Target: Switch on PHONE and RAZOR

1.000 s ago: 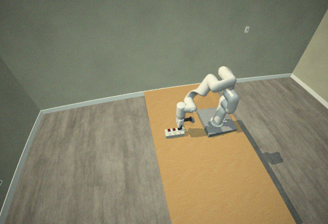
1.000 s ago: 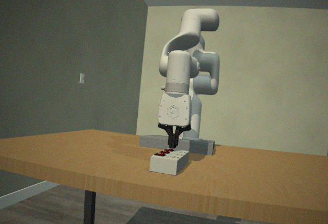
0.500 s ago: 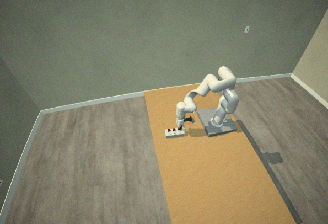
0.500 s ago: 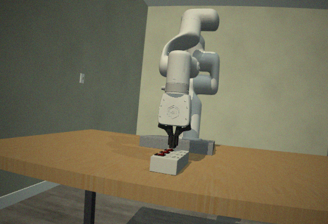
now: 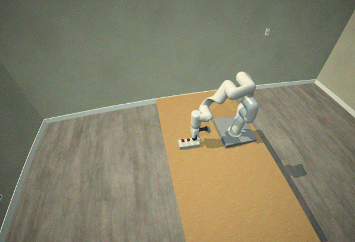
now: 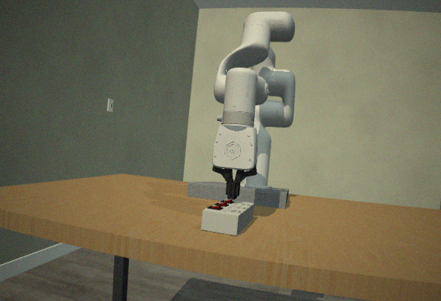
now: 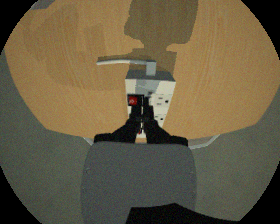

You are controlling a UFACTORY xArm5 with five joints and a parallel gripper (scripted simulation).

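Observation:
A white power strip (image 5: 189, 143) (image 6: 227, 219) (image 7: 151, 96) lies flat on the wooden table (image 5: 222, 185) (image 6: 91, 207), the right way up, with red rocker switches along one long edge. Three red switches (image 5: 185, 139) (image 6: 219, 204) show beside the fingers; the wrist view shows one red switch (image 7: 132, 102). My gripper (image 5: 195, 137) (image 6: 232, 197) (image 7: 142, 103) is shut and empty. It points straight down with its fingertips on or just above the strip's end nearest the arm base, where a switch is hidden under them. The labels cannot be read.
The arm's grey base plate (image 5: 237, 134) (image 6: 269, 196) sits on the table just behind the strip. The table edge runs close to the strip's left side in the top view. The floor lies below.

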